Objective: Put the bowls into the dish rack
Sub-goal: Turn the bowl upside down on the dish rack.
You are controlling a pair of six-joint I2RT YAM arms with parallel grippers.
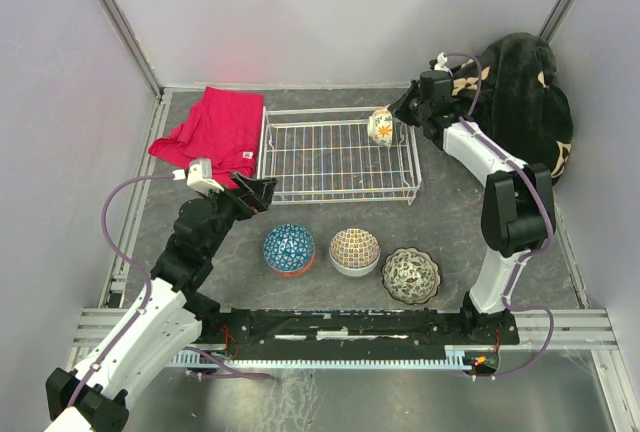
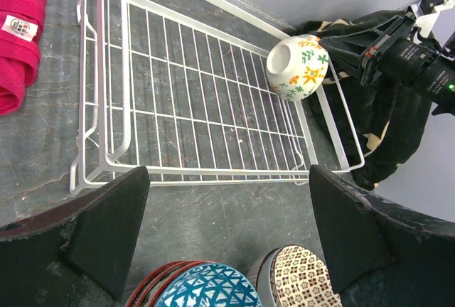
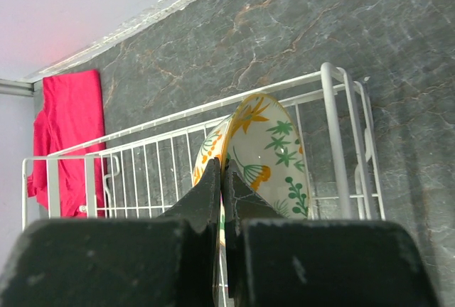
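Note:
The white wire dish rack (image 1: 335, 160) (image 2: 206, 94) (image 3: 341, 136) lies at mid-table. My right gripper (image 1: 396, 120) (image 3: 223, 179) is shut on the rim of a floral orange-and-green bowl (image 1: 381, 127) (image 2: 297, 67) (image 3: 274, 154), holding it on edge over the rack's far right corner. Three more bowls stand in a row in front of the rack: blue mosaic (image 1: 289, 249) (image 2: 210, 287), brown lattice (image 1: 354, 250) (image 2: 298, 278) and green-patterned (image 1: 411, 275). My left gripper (image 1: 256, 192) (image 2: 227, 229) is open, hovering above the table between the rack and the blue bowl, holding nothing.
A red cloth (image 1: 213, 130) (image 2: 18, 33) (image 3: 67, 136) lies left of the rack. A black floral blanket (image 1: 525, 102) (image 2: 370, 122) is heaped at the back right corner. Grey walls enclose the table on three sides.

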